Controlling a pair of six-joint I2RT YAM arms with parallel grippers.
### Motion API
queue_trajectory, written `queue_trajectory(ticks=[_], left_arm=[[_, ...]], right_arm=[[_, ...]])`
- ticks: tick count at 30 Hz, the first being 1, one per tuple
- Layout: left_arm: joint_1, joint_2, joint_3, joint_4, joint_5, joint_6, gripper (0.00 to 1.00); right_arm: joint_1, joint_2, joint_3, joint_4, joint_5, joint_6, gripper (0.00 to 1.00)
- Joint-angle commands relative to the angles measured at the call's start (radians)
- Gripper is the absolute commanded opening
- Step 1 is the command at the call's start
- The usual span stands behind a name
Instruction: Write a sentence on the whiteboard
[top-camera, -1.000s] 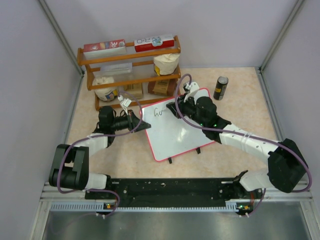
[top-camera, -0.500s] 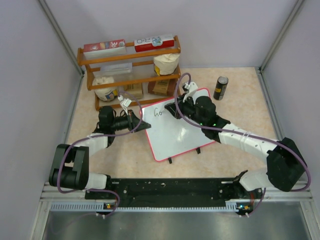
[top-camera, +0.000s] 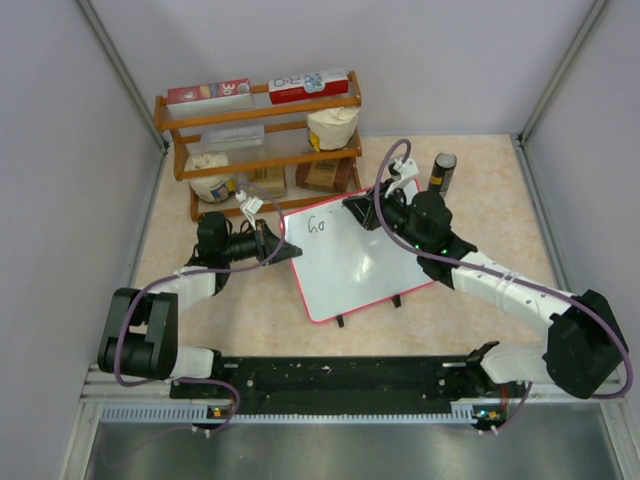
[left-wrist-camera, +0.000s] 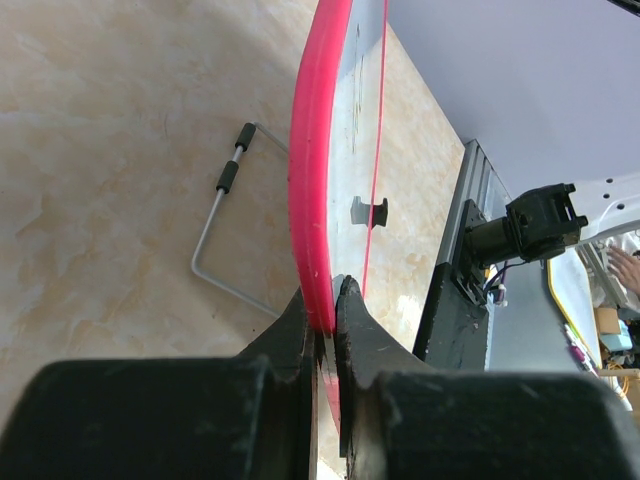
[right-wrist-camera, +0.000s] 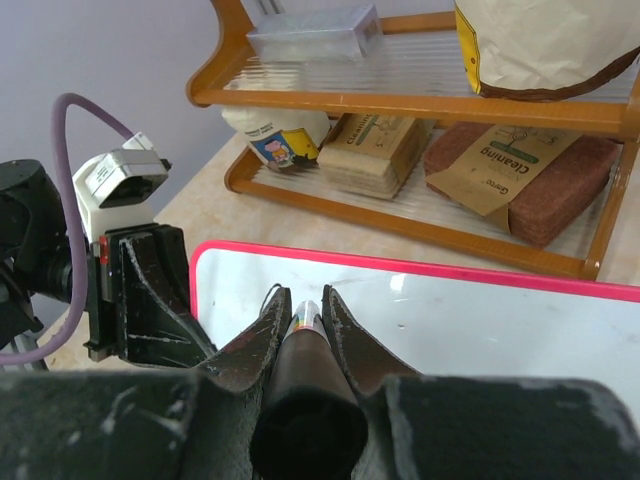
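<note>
The whiteboard with a red-pink frame lies tilted on the table. The sentence reads only "Go" in black at the board's top left. My left gripper is shut on the board's left edge; in the left wrist view the red frame runs between my left gripper's jaws. My right gripper is shut on a dark marker and hovers over the board's top edge, right of the text. In the right wrist view the marker tip points at the white surface.
A wooden rack with boxes, bags and sponges stands behind the board. A black can stands at the back right. A bent wire stand is under and behind the board. A black clip foot shows on the board's edge.
My right arm has swung right and back, carrying the marker off the text, so "Go" now shows uncovered. The left arm and the board have not moved.
</note>
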Motion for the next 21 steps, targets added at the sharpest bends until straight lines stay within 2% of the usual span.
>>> queue_trajectory(ticks=[1,21], left_arm=[[-0.031,0.034,-0.052,-0.092,-0.018,0.221,0.0],[-0.031,0.04,-0.05,-0.092,-0.015,0.22,0.0]], right_arm=[[-0.007,0.01,0.02,0.03,-0.015,0.016,0.0],[-0.009,0.084,0.035,0.015,-0.044,0.023,0.0]])
